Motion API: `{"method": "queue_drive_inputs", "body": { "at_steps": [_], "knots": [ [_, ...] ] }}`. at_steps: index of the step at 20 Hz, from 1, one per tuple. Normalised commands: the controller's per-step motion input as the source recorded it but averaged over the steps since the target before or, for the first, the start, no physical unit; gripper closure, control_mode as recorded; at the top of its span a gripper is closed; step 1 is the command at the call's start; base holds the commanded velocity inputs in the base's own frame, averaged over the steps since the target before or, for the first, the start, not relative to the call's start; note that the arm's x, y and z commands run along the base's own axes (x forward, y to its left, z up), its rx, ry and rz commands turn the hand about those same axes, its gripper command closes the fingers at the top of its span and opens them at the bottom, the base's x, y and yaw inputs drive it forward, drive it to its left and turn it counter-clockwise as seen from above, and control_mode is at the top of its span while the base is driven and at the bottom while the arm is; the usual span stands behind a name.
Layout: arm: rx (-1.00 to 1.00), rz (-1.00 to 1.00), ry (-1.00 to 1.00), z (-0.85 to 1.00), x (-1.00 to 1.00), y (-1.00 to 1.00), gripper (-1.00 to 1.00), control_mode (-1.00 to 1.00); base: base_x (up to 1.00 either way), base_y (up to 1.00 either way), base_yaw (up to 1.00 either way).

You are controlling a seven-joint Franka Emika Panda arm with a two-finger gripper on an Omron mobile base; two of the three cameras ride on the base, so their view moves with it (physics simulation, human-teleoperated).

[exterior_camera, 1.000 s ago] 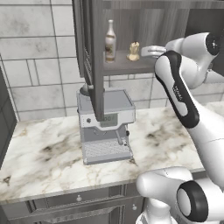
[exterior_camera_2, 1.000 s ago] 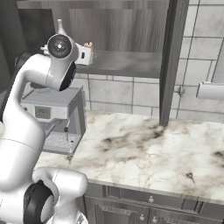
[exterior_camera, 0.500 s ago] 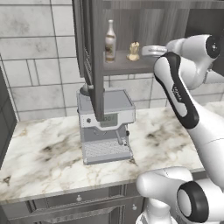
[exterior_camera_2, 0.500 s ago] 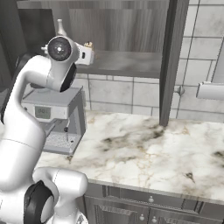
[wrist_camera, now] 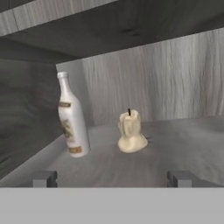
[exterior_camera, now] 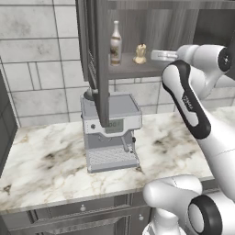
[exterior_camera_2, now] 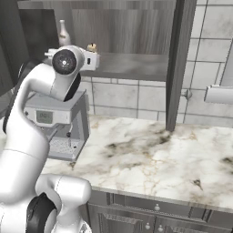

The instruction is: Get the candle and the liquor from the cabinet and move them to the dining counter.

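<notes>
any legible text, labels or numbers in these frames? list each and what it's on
None can be read.
Liquor label: a pale band with a darker picture, too blurred to read.
Coffee machine front display: faint marks, too small to read.
Robot arm forearm: small white marking on the dark cover, illegible.
Candle: no text.

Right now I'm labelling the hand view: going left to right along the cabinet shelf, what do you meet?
Liquor bottle → candle, both standing apart on the cabinet shelf, ahead of the open gripper.
</notes>
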Motion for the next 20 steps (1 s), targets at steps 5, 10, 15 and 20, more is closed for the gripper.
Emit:
{"method": "queue_drive_inputs", "body": {
  "at_steps": [5,10,15,20],
  "knots": [
    [-0.01,0.0,-0.02,0.0,0.07,0.0,-1.0,-1.0,0.0,0.0,0.0],
    [0.0,0.0,0.0,0.0,0.18,-0.01,-1.0,-1.0,0.0,0.0,0.0],
    [0.0,0.0,0.0,0.0,0.26,-0.05,-1.0,-1.0,0.0,0.0,0.0],
    [-0.03,-0.03,0.03,0.02,0.26,-0.01,-1.0,-1.0,0.0,0.0,0.0]
  ]
}}
